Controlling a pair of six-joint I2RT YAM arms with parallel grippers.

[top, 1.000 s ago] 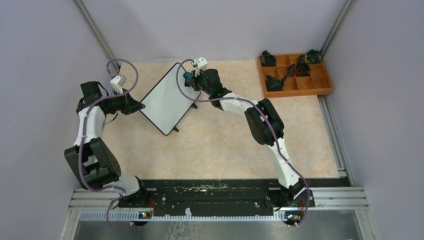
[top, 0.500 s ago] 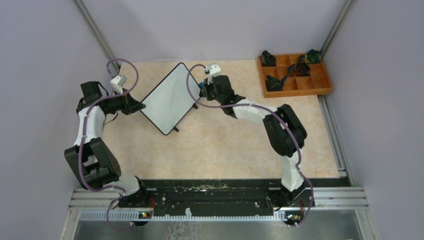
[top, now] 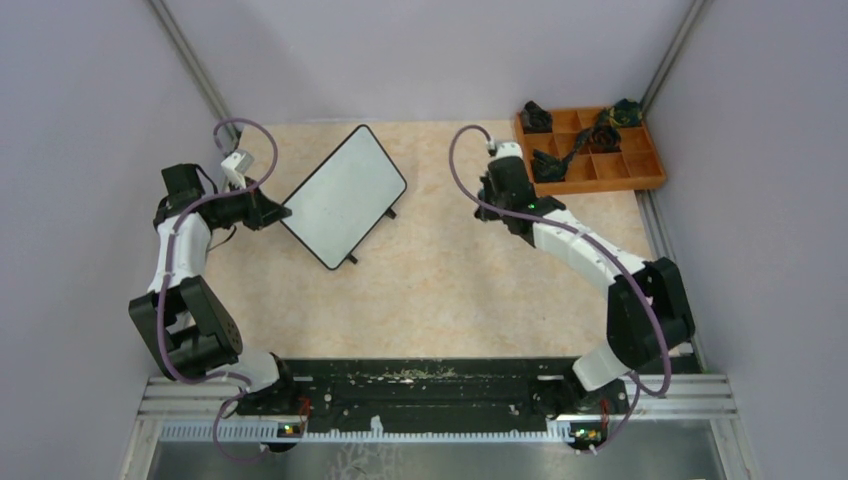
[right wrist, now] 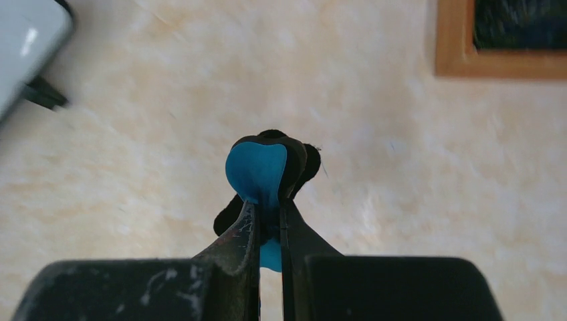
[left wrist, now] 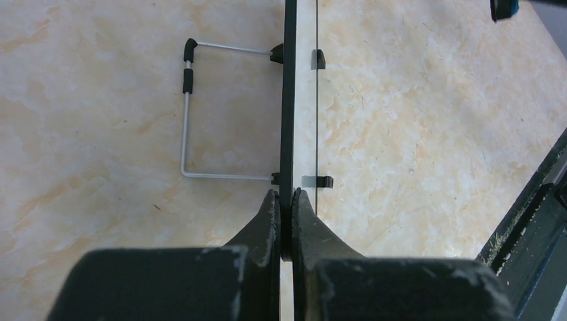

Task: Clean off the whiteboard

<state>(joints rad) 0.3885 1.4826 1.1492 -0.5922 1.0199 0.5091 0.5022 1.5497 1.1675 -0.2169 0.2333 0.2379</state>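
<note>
Left pincer pinches whiteboard edge — right pincer grips blue eraser.

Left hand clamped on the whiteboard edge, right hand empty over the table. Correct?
No. The right hand is not empty: the right wrist view shows it shut on a small blue and black object. The left hand is clamped on the whiteboard edge, as you said.

The whiteboard is plain white with a thin black frame. The tabletop is cream with pale orange marbling. The tray is orange. The eraser is bright blue over black. The left pincer and right pincer are black, and the cables are purple.
</note>
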